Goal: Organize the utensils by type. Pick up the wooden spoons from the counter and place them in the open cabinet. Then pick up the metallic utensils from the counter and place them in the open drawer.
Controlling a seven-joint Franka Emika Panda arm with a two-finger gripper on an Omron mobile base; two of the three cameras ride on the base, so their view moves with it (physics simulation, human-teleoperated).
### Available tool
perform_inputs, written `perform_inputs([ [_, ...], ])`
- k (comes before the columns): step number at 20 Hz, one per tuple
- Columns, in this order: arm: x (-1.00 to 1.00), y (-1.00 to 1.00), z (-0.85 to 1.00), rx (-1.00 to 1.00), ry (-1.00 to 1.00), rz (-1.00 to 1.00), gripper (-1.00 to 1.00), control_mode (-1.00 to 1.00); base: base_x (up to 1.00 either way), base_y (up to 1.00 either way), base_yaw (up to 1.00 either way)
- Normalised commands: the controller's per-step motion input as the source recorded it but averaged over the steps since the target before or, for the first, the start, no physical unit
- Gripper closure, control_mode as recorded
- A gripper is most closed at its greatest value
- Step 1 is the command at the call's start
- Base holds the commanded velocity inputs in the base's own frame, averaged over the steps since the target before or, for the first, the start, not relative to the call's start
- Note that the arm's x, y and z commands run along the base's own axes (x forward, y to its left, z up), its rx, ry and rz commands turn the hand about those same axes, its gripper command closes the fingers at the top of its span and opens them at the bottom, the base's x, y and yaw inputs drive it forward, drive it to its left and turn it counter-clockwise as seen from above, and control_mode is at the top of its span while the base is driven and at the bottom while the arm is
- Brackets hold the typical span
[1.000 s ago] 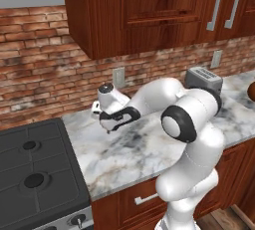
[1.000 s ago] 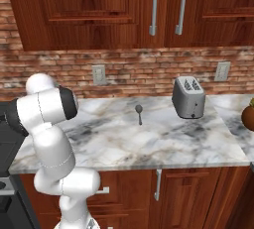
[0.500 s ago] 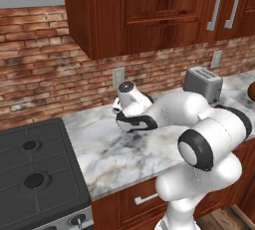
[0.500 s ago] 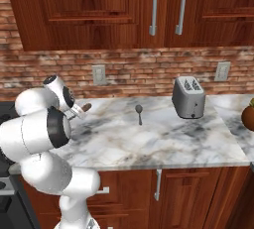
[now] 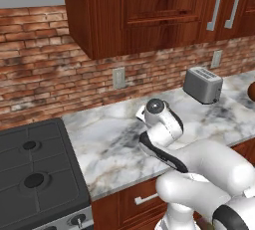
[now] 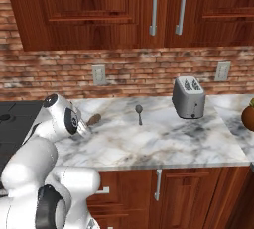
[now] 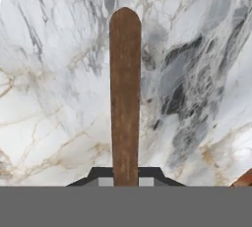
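Note:
My gripper (image 7: 125, 181) is shut on a dark brown wooden spoon (image 7: 125, 98), whose straight handle runs away from the fingers above the marble counter (image 7: 54, 98). In the right base view one brown end of this spoon (image 6: 93, 119) sticks out beside the white hand, low over the counter (image 6: 163, 143) at its left end. The dark grey metal spoon (image 6: 139, 111) lies on the counter near the brick wall, to the right of the hand. In the left base view the wrist (image 5: 160, 120) hangs over the counter (image 5: 109, 139). The open cabinet and open drawer are out of view.
A silver toaster (image 6: 188, 96) stands at the back right of the counter, and a brown round object (image 6: 248, 118) sits at the far right edge. A black stove (image 5: 35, 174) adjoins the counter on the left. Closed wooden wall cabinets (image 6: 124, 10) hang overhead.
The arm has swung right and lower across the counter, carrying the brown spoon with it. The metal spoon and toaster have not moved.

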Motion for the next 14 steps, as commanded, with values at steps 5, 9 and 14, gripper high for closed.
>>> perform_inputs([
  [5,-0.28,-0.33,0.56,0.0,0.13,-0.12,1.0,-1.0,0.0,0.0,0.0],
  [9,-0.21,-0.05,0.38,0.0,0.07,-0.17,1.0,-1.0,0.0,0.0,0.0],
  [14,-0.15,0.0,0.39,0.01,0.0,-0.18,1.0,-1.0,0.0,0.0,0.0],
])
